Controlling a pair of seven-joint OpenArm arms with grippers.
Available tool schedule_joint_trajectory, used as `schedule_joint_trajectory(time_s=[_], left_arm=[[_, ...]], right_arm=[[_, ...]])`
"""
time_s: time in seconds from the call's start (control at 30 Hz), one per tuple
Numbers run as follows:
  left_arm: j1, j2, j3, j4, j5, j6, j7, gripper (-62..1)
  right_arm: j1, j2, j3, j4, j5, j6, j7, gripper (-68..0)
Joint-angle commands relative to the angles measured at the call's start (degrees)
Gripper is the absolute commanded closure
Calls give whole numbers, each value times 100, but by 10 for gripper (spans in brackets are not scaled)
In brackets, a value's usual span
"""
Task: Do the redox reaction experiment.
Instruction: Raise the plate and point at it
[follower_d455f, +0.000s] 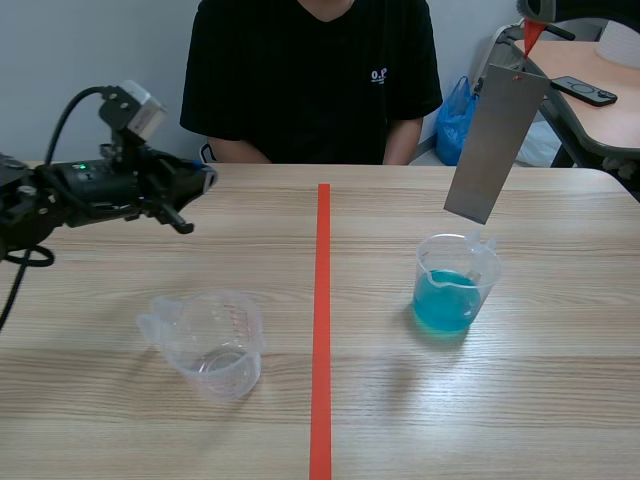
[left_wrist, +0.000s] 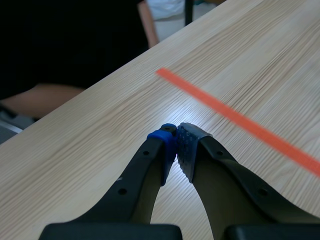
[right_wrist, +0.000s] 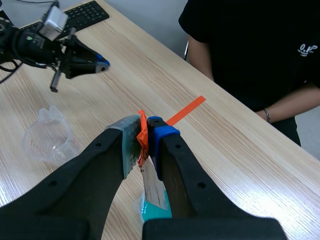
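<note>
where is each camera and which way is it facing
Scene view: between the arms, facing across the table to the person; the left gripper shows.
Left wrist view: above its shut left gripper, facing the table and tape.
Right wrist view: high, facing down past the right gripper, shut on the metal strip over the blue beaker.
Scene and right wrist views share the empty beaker.

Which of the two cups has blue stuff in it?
The right measuring cup, across the orange-red tape line and beneath the hanging metal strip, holds blue liquid. The left measuring cup looks clear.
</note>
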Motion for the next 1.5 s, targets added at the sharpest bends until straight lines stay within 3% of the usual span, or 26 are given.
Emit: schedule_joint_trajectory(time_s=[0.0,0.27,0.67,1.47], left_arm=[[-240,181,37,-11,-87,-9,-101,-29],[-767,1034,678,-378,-85,-9,-50,-30],[-730,1978,1379,-490,-87,-9,105,-30],[-715,2120,1554,-518,-109,-9,48,-30]], right_arm=[[146,107,92,37,111,-9,83,-13],[146,107,92,37,111,-9,83,-13],[146,107,92,37,111,-7,66,-13],[146,107,92,37,111,-7,63,-13]])
